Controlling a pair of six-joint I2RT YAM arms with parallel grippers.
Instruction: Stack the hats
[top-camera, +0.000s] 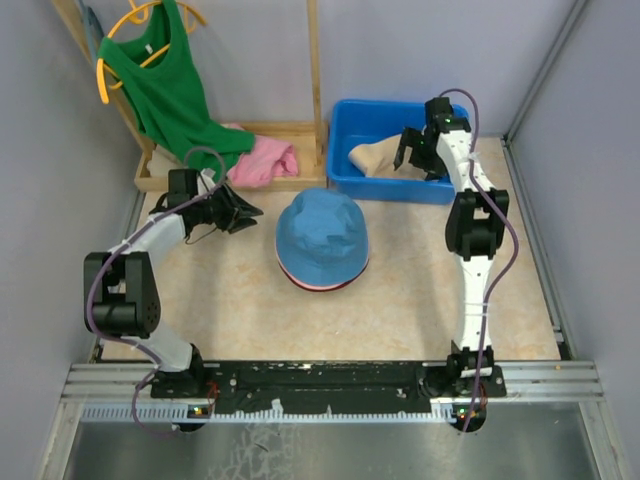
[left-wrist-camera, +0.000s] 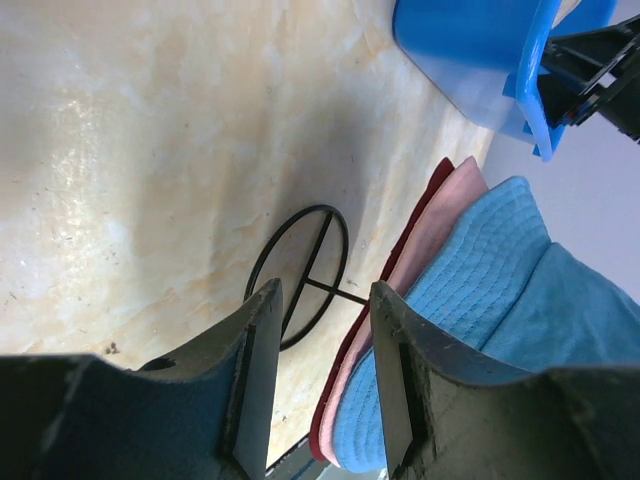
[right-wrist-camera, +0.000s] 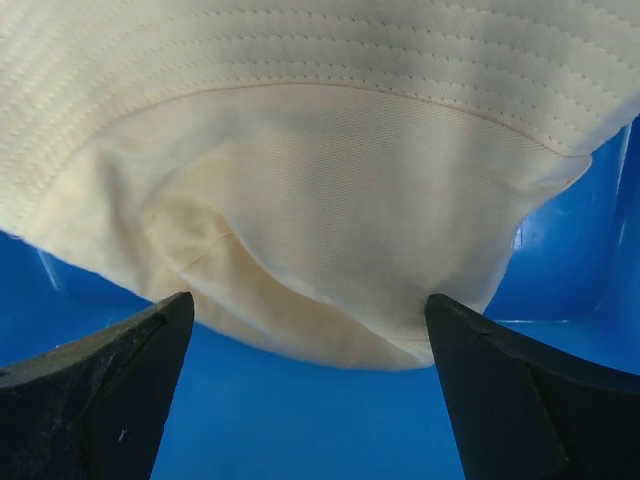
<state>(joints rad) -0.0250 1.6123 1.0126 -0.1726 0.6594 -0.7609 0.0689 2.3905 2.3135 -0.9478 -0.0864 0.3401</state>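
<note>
Hats: your blue hat (top-camera: 322, 232) tops the pink hat (left-wrist-camera: 440, 215) and dark red hat (left-wrist-camera: 320, 440), stacked in the middle of the surface (top-camera: 230, 310). The beige hat (right-wrist-camera: 330, 200) lies in the blue bin (top-camera: 385, 112) at the far right corner. Your right fingers (right-wrist-camera: 110, 380) are spread wide at it, gripping nothing. Your left fingers (left-wrist-camera: 255, 360) hang parted and empty on the stack's left-edge side.

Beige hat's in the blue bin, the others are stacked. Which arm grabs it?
Right. Its gripper hangs open inside the blue bin, facing the beige hat at close range. The left gripper sits empty beside the blue hat topping the stack, well away from the bin.
</note>
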